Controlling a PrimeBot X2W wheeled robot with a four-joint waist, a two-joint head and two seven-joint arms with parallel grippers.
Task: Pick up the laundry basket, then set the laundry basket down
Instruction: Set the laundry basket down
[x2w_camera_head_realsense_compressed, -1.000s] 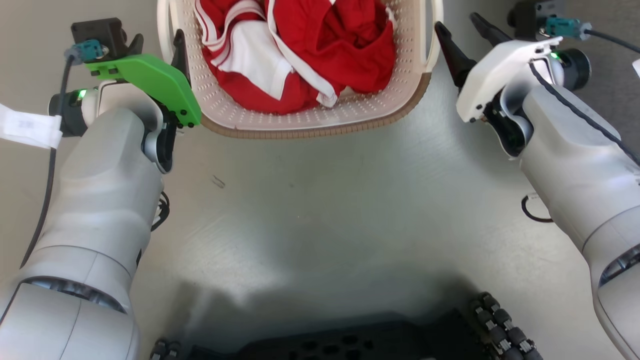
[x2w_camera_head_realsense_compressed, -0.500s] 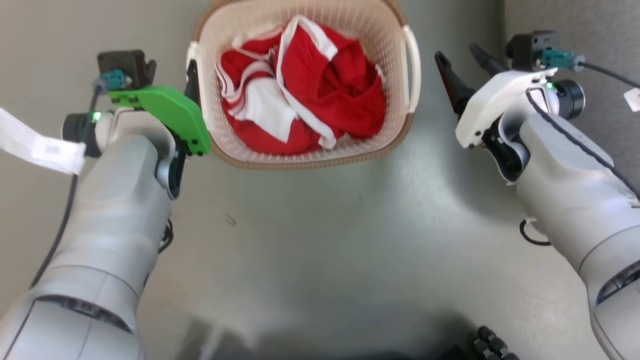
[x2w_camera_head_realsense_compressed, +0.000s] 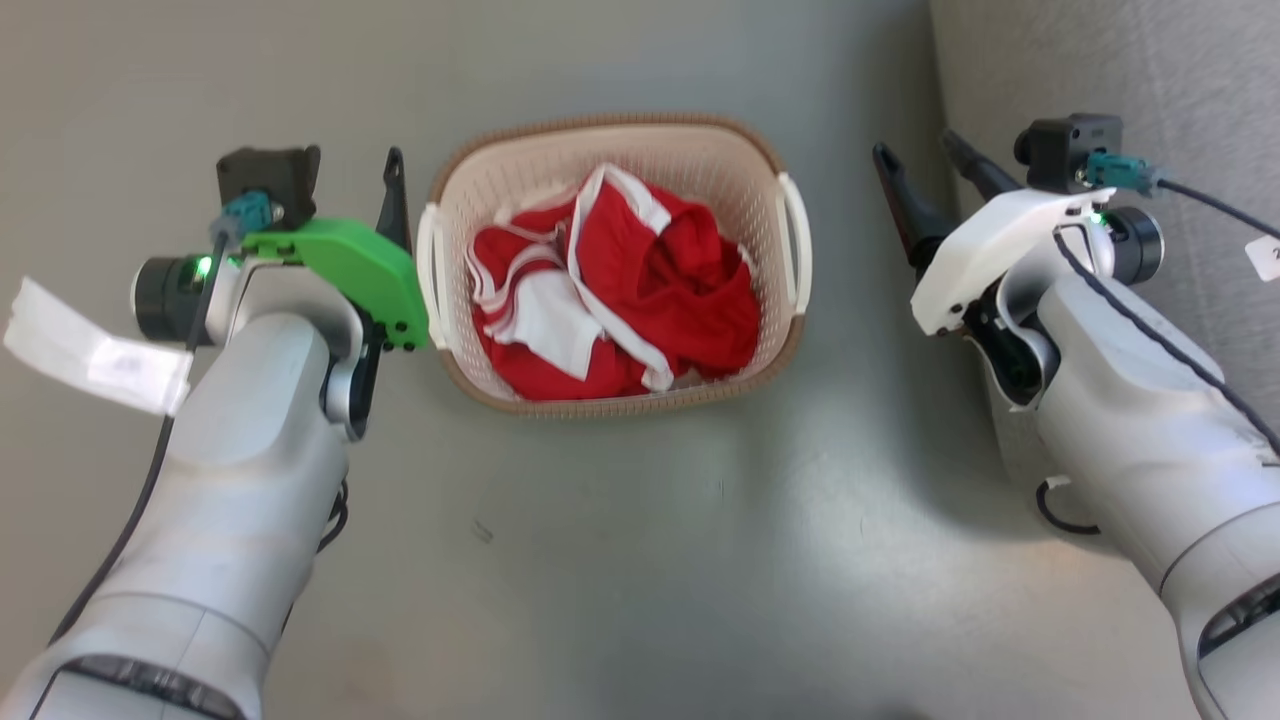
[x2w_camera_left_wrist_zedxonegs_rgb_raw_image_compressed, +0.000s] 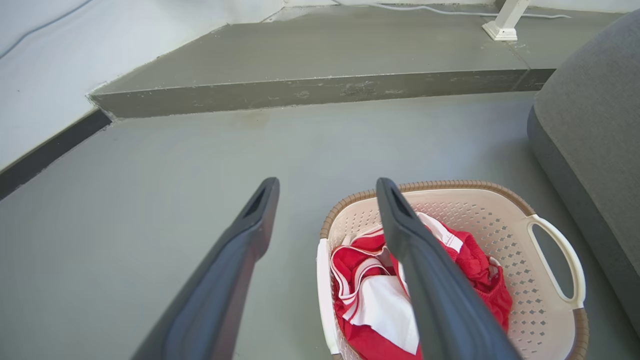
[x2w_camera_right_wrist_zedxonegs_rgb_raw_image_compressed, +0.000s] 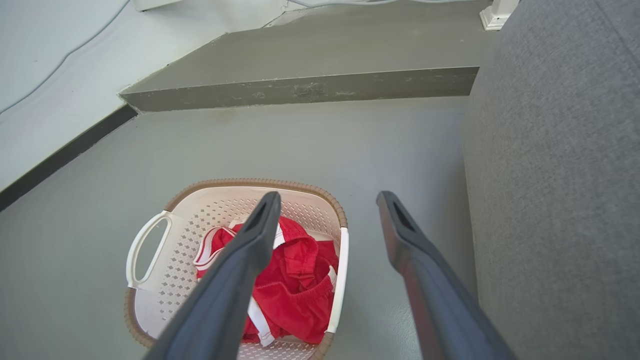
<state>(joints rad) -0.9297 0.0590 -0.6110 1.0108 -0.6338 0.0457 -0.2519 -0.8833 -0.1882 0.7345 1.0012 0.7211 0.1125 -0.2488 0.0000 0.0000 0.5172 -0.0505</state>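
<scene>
Laundry basket (x2w_camera_head_realsense_compressed: 620, 160) of red clothes (x2w_camera_head_realsense_compressed: 690, 290) between left gripper (x2w_camera_left_wrist_zedxonegs_rgb_raw_image_compressed: 326, 185) and right gripper (x2w_camera_head_realsense_compressed: 915, 148), fingers (x2w_camera_right_wrist_zedxonegs_rgb_raw_image_compressed: 250, 240) apart, wrist views reveal raised step (x2w_camera_left_wrist_zedxonegs_rgb_raw_image_compressed: 310, 92)

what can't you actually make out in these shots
Basket floor: head view, covered by the clothes.
Basket's near end: left wrist view, cut off by the bottom edge and crossed by a finger.
Tag text: head view, too small, clipped by the right edge.
Label on the left arm: head view, blurred.
</scene>
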